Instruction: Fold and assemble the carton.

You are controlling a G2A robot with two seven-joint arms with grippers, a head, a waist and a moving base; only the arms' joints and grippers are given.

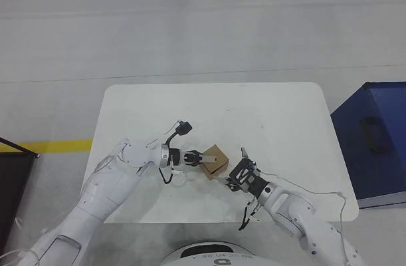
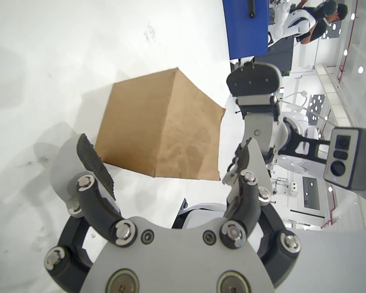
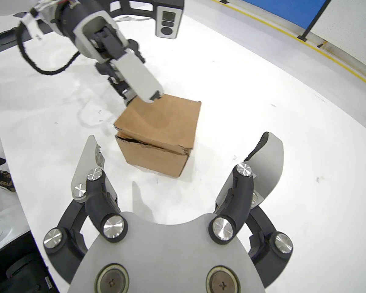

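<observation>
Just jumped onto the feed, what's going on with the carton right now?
The brown carton stands on the white table, boxed up, though the top seam facing the right arm is ragged and gapes a little. The left gripper is open, its fingers either side of one carton edge, with one fingertip at the top face. The right gripper is open too, hovering just short of the opposite side and touching nothing.

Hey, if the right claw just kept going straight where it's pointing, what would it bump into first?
Most likely the cardboard carton, which sits directly ahead of the open right claw, though depth is hard to judge. The left claw is beyond it, at the carton's far top edge.
</observation>
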